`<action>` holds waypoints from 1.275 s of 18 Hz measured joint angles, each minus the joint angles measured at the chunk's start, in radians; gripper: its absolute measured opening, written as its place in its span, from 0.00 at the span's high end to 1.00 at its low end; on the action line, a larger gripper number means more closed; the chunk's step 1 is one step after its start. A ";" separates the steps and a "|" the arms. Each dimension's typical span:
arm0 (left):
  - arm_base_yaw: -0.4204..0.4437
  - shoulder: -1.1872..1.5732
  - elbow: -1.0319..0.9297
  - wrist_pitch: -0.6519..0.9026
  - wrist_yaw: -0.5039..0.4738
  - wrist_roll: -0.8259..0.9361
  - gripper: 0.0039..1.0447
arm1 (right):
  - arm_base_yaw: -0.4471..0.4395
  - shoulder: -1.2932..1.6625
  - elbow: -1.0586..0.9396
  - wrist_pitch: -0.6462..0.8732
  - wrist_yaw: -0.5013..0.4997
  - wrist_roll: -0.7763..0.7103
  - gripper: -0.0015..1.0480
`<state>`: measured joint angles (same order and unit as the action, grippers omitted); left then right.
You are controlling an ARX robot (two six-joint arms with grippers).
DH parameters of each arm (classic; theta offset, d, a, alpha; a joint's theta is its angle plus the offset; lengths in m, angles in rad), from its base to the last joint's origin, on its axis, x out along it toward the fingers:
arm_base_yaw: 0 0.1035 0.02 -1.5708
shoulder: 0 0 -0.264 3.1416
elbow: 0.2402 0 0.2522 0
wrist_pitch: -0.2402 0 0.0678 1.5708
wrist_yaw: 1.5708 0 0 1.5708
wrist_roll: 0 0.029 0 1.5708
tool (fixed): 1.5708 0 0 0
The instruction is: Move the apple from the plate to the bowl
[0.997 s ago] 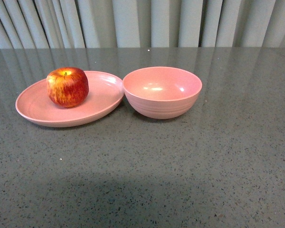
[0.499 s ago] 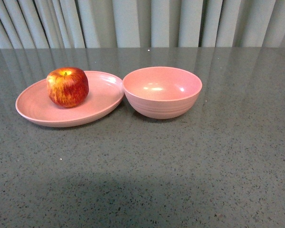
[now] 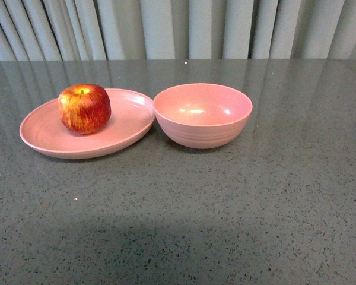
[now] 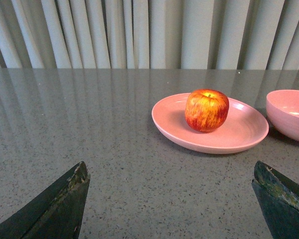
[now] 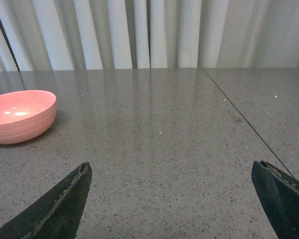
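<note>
The red apple (image 3: 84, 108) with yellow streaks sits near the middle of the shallow pink plate (image 3: 127, 127). The deep pink bowl (image 3: 202, 114) stands right beside the plate, on its right, and holds nothing. Neither arm shows in the front view. In the left wrist view my left gripper (image 4: 172, 172) is open and empty, low over the table, with the apple (image 4: 206, 109) and plate (image 4: 239, 134) some way ahead of it. In the right wrist view my right gripper (image 5: 172, 172) is open and empty; the bowl (image 5: 21, 115) lies ahead and off to one side.
Everything stands on a grey speckled table (image 3: 225, 208) with a pale pleated curtain (image 3: 178, 27) behind its far edge. A thin seam (image 5: 244, 122) runs across the tabletop in the right wrist view.
</note>
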<state>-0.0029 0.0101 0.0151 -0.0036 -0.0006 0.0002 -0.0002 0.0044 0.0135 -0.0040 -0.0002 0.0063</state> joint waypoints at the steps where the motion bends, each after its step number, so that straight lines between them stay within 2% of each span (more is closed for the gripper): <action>1: 0.000 0.000 0.000 0.000 0.000 0.000 0.06 | 0.000 0.000 0.000 0.000 0.000 0.000 0.06; 3: 0.000 0.001 0.000 -0.004 -0.003 -0.002 0.06 | 0.000 0.000 0.000 0.000 0.000 0.000 0.06; 5: -0.093 0.136 0.093 -0.239 -0.229 -0.084 0.06 | 0.000 0.000 0.000 0.000 0.002 0.000 0.06; 6: -0.106 0.191 0.110 -0.259 -0.299 -0.109 0.06 | 0.000 0.000 0.000 0.000 -0.001 0.000 0.06; 7: -0.104 0.195 0.110 -0.256 -0.339 -0.126 0.06 | 0.000 0.000 0.000 0.000 0.001 0.000 0.06; 8: -0.095 0.195 0.118 -0.232 -0.338 -0.131 0.06 | 0.000 0.000 0.000 -0.001 0.000 0.000 0.06; 11: -0.074 0.246 0.153 -0.163 -0.296 -0.130 0.06 | 0.000 0.000 0.000 0.000 0.000 0.000 0.06; 14: -0.046 0.429 0.237 0.004 -0.177 -0.125 0.06 | 0.000 0.000 0.000 0.000 0.000 0.000 0.06; 16: -0.079 0.613 0.350 0.144 -0.107 -0.095 0.06 | 0.000 0.000 0.000 0.000 0.000 0.000 0.06; 19: -0.105 0.830 0.492 0.217 -0.025 -0.060 0.06 | 0.000 0.000 0.000 0.000 0.000 0.000 0.06; 23: -0.105 1.092 0.671 0.214 0.021 -0.017 0.06 | 0.000 0.000 0.000 0.000 0.000 0.000 0.06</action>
<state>-0.1078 1.1019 0.6865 0.2108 0.0208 -0.0166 -0.0002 0.0044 0.0132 -0.0044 0.0002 0.0059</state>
